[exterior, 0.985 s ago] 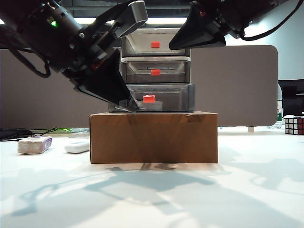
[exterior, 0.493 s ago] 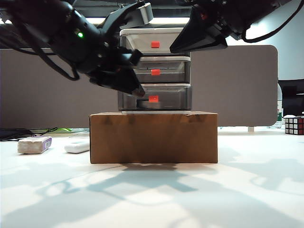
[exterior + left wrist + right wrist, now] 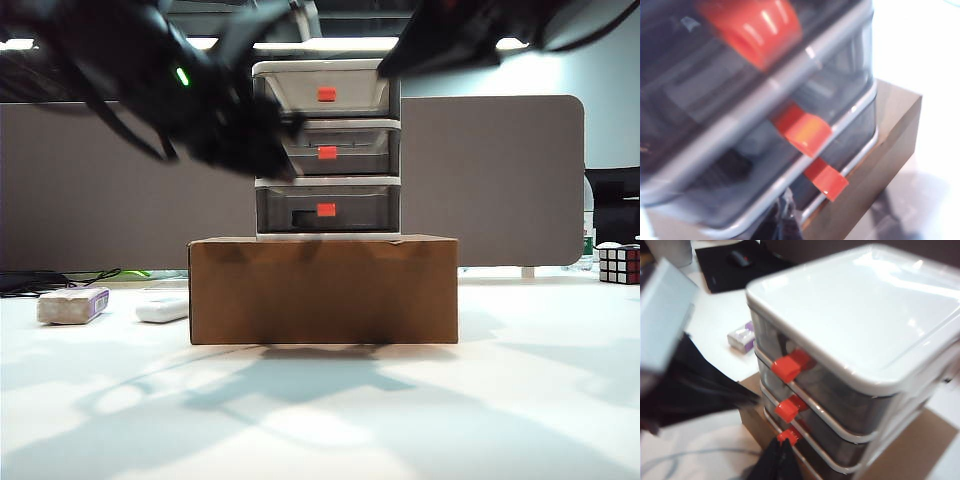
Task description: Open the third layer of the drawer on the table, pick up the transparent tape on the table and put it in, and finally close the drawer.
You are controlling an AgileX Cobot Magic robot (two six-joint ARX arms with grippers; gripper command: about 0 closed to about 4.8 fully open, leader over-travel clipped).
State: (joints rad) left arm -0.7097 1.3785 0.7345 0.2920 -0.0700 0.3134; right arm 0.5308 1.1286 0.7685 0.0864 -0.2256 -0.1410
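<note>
Atop the brown cardboard box (image 3: 323, 289), flush and shut: lowest smoky grey drawer (image 3: 327, 209) of the white-framed three-tier unit (image 3: 327, 148), open white tabletop (image 3: 520, 390) around. Beside the middle tier, blurred: left gripper (image 3: 262, 150), nearly closed; right gripper (image 3: 779, 460), fingers together, above the unit's top corner. Tape roll not discernible.

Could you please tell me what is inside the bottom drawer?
Through the lowest smoky grey translucent drawer, a dark shape shows beside its red-orange tab; tinted plastic hides what it is.

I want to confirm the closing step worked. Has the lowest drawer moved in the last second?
Yes. The third layer slid back into the drawer frame, now flush with the tiers above; it previously jutted forward over the cardboard box.
</note>
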